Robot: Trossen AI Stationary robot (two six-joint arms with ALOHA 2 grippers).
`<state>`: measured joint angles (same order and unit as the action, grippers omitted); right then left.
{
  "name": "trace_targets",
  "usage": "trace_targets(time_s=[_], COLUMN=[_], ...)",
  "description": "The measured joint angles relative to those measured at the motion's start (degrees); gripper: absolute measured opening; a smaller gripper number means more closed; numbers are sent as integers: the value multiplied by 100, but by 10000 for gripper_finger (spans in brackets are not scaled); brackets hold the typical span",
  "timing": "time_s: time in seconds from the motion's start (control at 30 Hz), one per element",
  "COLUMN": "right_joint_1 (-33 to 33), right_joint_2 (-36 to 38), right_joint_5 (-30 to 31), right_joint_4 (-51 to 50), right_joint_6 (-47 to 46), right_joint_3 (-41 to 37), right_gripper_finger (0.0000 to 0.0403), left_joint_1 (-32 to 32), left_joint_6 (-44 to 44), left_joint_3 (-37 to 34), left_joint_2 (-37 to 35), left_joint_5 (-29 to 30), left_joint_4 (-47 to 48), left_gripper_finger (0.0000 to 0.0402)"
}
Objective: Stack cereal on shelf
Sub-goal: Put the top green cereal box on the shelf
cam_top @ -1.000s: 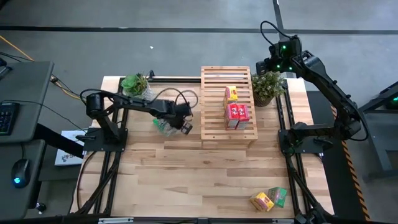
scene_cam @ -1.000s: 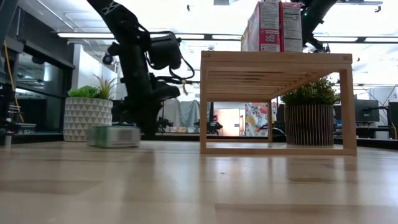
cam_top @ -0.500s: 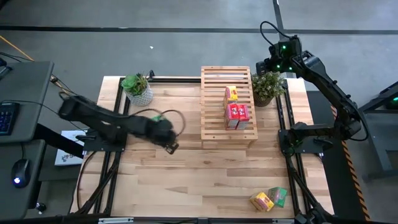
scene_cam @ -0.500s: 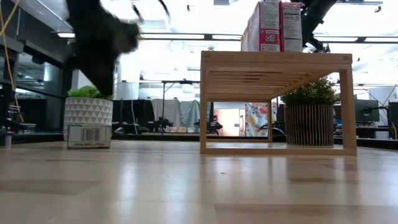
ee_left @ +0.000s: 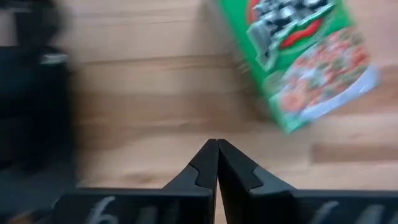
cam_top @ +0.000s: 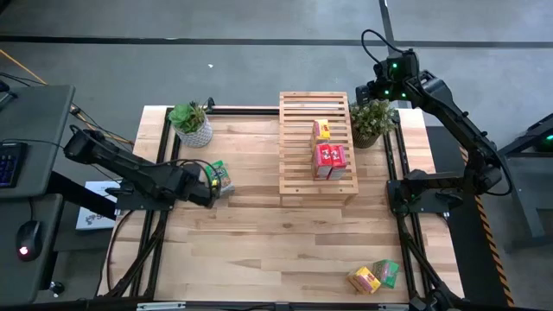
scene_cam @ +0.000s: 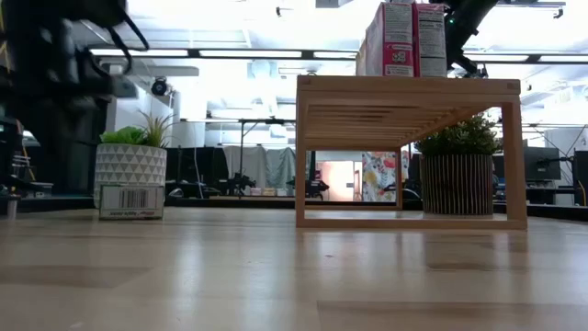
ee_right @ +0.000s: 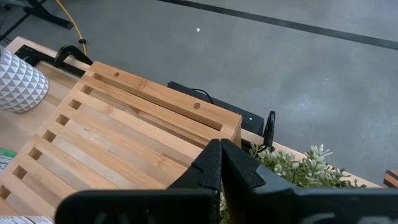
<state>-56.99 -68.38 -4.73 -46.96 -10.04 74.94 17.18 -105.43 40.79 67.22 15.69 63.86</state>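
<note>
A green cereal box (cam_top: 221,176) lies flat on the table left of the shelf; the low view shows its barcode end (scene_cam: 131,200). My left gripper (cam_top: 210,187) is shut just left of it, and in the left wrist view its fingertips (ee_left: 217,148) hover over bare wood, apart from the box (ee_left: 305,56). The slatted wooden shelf (cam_top: 298,142) carries a yellow box (cam_top: 321,130) and two red boxes (cam_top: 329,161). My right gripper (ee_right: 221,149) is shut, high over the shelf's far right corner.
A yellow box (cam_top: 364,279) and a green box (cam_top: 387,271) lie near the table's near right corner. A potted plant in a white pot (cam_top: 190,121) stands at the far left. Another plant (cam_top: 373,121) stands right of the shelf, under my right arm.
My left gripper has swept from beside the shelf's left side toward the table's left and near edges, rolling about its own axis and staying shut. The green box has shifted a little to the left and turned about, so that its barcode end now faces the low camera.
</note>
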Motion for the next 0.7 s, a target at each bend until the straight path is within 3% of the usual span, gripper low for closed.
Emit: trace_targets(time_s=[0.17, 0.33, 0.7], right_joint_1=[0, 0, 0], right_joint_2=[0, 0, 0], right_joint_5=[0, 0, 0], right_joint_4=[0, -36, -45], right_joint_6=[0, 0, -1], right_joint_3=[0, 2, 1], right_gripper_finger=[0, 0, 0], left_joint_1=[-677, -1452, -2782], left_joint_6=[-10, 847, 2803], left_joint_3=[-565, -583, -537], left_joint_2=[0, 53, 528], left_joint_5=[368, 976, 911], left_joint_4=[-592, -961, -2209], left_gripper_finger=[0, 0, 0])
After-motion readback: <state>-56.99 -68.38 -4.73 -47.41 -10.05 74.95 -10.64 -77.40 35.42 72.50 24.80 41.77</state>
